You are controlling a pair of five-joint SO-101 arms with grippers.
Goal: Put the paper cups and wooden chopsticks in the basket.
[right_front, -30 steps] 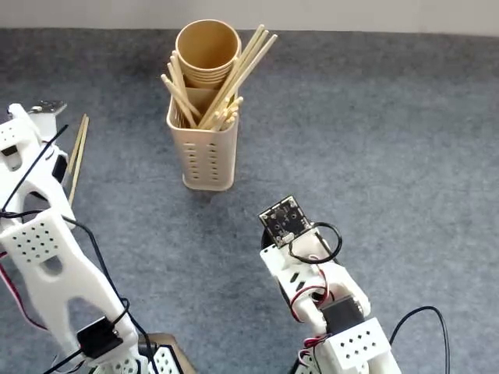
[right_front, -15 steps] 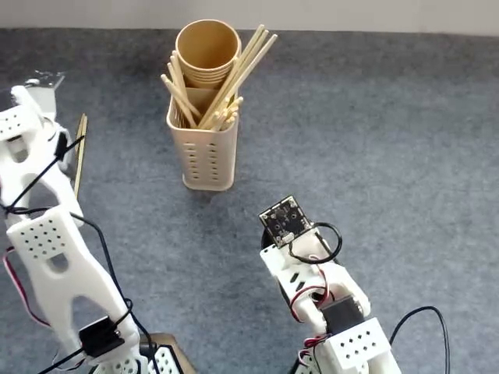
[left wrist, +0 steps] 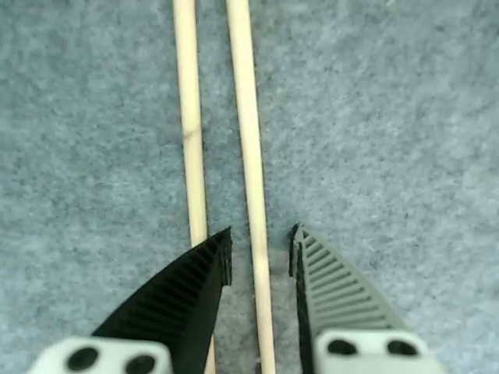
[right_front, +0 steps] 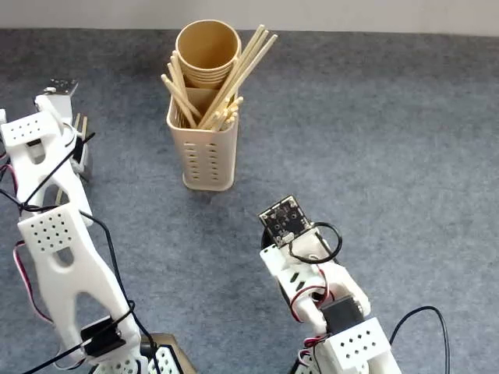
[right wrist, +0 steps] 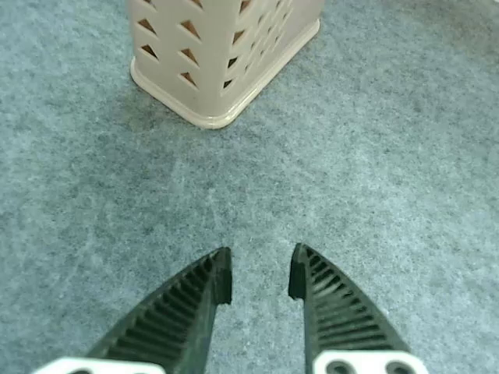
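Left gripper (left wrist: 260,241), jaws parted, straddled one of two loose wooden chopsticks (left wrist: 245,117) on the carpet (right_front: 374,156); right gripper (right wrist: 260,271) gaped over carpet near the basket (right_front: 204,160); paper cups (right_front: 207,48) and other chopsticks (right_front: 243,68) stood inside it

Grey felt-like worktop (right_front: 390,140). Beige perforated plastic basket (right_front: 207,160) stands upright on it, toward far edge. Two pale wooden chopsticks (left wrist: 248,117) lie flat on it, side by side, parallel, well apart from basket, left-arm side.
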